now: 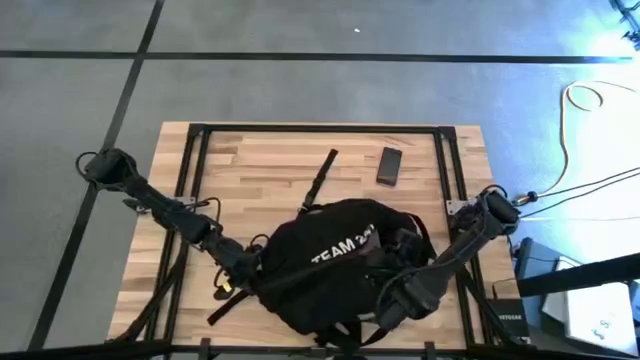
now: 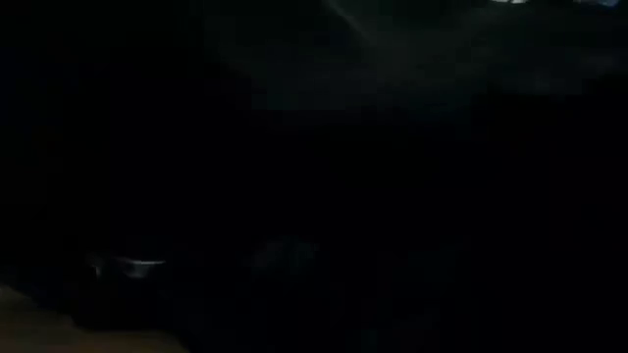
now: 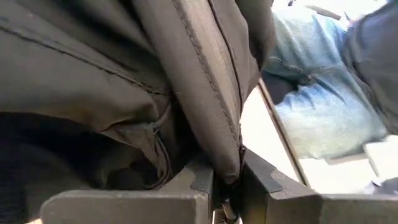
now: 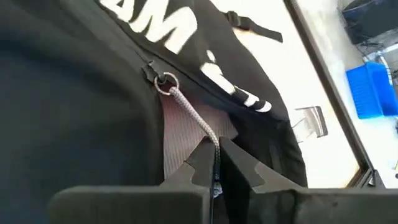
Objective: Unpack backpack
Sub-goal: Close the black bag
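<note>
Backpack [image 1: 330, 265] fabric fills both wrist views, and nearest of all is what each gripper has between its fingers. In the right wrist view the right gripper [image 4: 217, 163] is pinched together on the grey zipper pull cord [image 4: 194, 118], which runs taut up to a small metal ring [image 4: 165, 81] on the slider, beside a strip of opened zip showing pale lining. In the left wrist view the left gripper [image 3: 227, 180] is clamped on a thick folded seam of the bag's black cloth [image 3: 211, 93], apparently bracing it. From above, the bag lies slumped on the near half of the wooden table [image 1: 260, 160], white "TEAM" lettering [image 1: 340, 250] facing up, with the left arm reaching in at its left edge and the right arm bent over its right side. It looks soft and floppy, so I judge it will sag and drag along rather than resist a pull; the cord is the sensible hold for opening, while a seam or strap gives the other gripper something firm to anchor, since smooth cloth alone could slip. Weight is hard to judge, though the bulge suggests contents inside. A loose black strap [image 1: 322, 175] trails from the bag toward the far edge, and just beyond it a small dark flat object [image 1: 389, 166], perhaps a phone, lies apart. The low view is nearly black, seemingly blocked by the bag.
</note>
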{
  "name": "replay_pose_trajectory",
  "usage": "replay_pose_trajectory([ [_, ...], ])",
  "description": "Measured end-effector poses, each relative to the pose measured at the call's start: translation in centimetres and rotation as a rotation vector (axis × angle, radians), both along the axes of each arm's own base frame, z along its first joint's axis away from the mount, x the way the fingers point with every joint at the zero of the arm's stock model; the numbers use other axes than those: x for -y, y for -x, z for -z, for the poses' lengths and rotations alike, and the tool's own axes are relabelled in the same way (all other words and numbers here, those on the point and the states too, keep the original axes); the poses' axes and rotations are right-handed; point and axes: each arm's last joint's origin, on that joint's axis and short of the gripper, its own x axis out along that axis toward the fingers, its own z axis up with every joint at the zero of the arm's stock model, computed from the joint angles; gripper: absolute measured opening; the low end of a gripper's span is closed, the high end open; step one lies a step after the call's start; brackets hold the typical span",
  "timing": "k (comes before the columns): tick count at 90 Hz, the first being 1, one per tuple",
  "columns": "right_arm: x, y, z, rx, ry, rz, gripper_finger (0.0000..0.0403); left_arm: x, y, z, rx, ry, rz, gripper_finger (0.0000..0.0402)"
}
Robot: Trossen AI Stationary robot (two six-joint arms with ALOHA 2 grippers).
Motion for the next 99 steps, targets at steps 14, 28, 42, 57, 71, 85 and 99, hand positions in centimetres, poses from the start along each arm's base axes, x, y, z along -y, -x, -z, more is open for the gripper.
replay_pose_trajectory([
  [14, -0.2, 1.8, -0.3, -0.002, -0.006, -0.037, 0.0, 0.1, 0.2, 0.0, -0.035, 0.036, 0.069, 0.0027],
  [28, 0.1, 3.5, -0.2, -0.004, -0.011, -0.039, 0.0, 0.0, 0.6, 0.5, -0.107, 0.03, 0.07, 0.0027],
  [42, 0.8, 5.4, 0.5, -0.006, -0.053, 0.027, 0.0, -0.1, 0.7, 0.7, -0.151, 0.033, 0.048, 0.0027],
  [57, 1.4, 7.4, 1.2, -0.049, -0.087, 0.059, 0.0, 0.1, 0.8, 0.7, -0.149, 0.029, 0.067, 0.0027],
  [71, 1.5, 8.6, 1.0, -0.093, -0.132, 0.054, 0.0, -0.1, 1.1, 1.0, -0.193, 0.015, 0.072, 0.0027],
  [85, 1.4, 9.6, 0.3, -0.114, -0.177, 0.026, 0.0, -0.1, 1.2, 1.1, -0.208, 0.012, 0.074, 0.0027],
  [99, 0.7, 10.5, 0.2, -0.184, -0.151, -0.115, 0.0, -0.1, 1.2, 1.1, -0.206, 0.01, 0.075, 0.0027],
])
